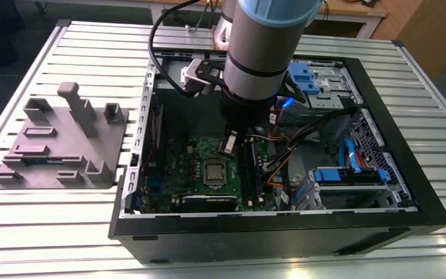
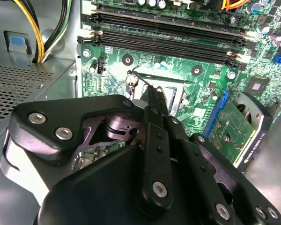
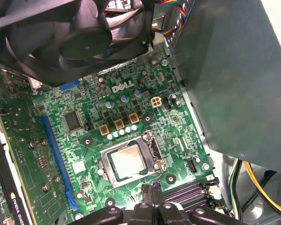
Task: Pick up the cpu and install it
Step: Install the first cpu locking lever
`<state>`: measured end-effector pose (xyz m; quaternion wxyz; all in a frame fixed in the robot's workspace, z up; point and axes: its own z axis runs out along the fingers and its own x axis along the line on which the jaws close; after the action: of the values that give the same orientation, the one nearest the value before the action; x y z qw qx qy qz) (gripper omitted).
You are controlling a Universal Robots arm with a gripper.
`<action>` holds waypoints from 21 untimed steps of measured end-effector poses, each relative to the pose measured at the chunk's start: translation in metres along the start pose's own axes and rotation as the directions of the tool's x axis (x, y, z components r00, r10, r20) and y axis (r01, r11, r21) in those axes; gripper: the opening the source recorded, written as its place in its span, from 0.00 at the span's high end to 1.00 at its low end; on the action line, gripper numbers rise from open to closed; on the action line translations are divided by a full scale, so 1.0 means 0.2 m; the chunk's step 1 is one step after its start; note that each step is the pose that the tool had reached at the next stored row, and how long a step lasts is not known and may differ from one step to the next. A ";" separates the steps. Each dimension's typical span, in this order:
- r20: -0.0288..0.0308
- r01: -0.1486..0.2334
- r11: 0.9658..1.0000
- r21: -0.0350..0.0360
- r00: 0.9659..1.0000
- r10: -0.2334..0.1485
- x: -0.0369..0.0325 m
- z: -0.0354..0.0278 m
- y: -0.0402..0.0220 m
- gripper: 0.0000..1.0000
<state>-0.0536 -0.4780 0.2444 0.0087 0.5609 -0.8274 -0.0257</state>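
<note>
The cpu (image 3: 127,161) lies flat in its socket on the green board (image 3: 84,140), inside the open case (image 1: 409,145) on the desk (image 1: 45,226). The pincer (image 3: 153,190) hangs just above the board beside the socket, its fingertips pressed together on nothing. A fan (image 3: 79,35) sits near the socket.

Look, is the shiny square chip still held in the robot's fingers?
No, the cpu lies in its socket on the green board, apart from the fingers.
</note>
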 end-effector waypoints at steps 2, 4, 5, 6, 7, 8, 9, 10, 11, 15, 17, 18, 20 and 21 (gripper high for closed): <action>0.000 0.000 1.000 0.000 1.000 0.000 0.000 0.000 0.000 0.90; 0.000 0.000 1.000 0.000 1.000 0.000 0.000 0.000 0.000 0.90; 0.000 0.000 1.000 0.000 1.000 0.000 0.000 0.000 0.000 0.90; 0.000 0.000 1.000 0.000 1.000 0.000 0.000 0.000 0.000 0.90; 0.000 0.000 1.000 0.000 1.000 0.000 0.000 0.001 0.000 0.90; 0.000 0.003 1.000 0.000 1.000 -0.003 0.000 0.003 0.000 0.90; -0.001 0.014 1.000 0.000 1.000 -0.014 0.000 0.003 0.000 0.90; -0.002 0.027 1.000 0.000 1.000 -0.027 0.000 0.004 0.000 0.90; -0.002 0.039 0.999 -0.001 0.999 -0.039 0.000 0.004 0.000 0.90; -0.003 0.058 0.998 -0.001 0.998 -0.058 -0.003 0.008 -0.009 0.90; -0.003 0.064 0.998 -0.001 0.998 -0.064 -0.005 0.011 -0.015 0.90; -0.004 0.079 0.997 -0.001 0.997 -0.079 -0.005 0.013 -0.015 0.90; -0.006 0.113 0.994 -0.002 0.994 -0.113 -0.005 0.014 -0.015 0.90; -0.007 0.129 0.992 -0.002 0.992 -0.129 -0.005 0.015 -0.015 0.90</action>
<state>-0.0506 -0.4781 0.2413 0.0105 0.6133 -0.7894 -0.0250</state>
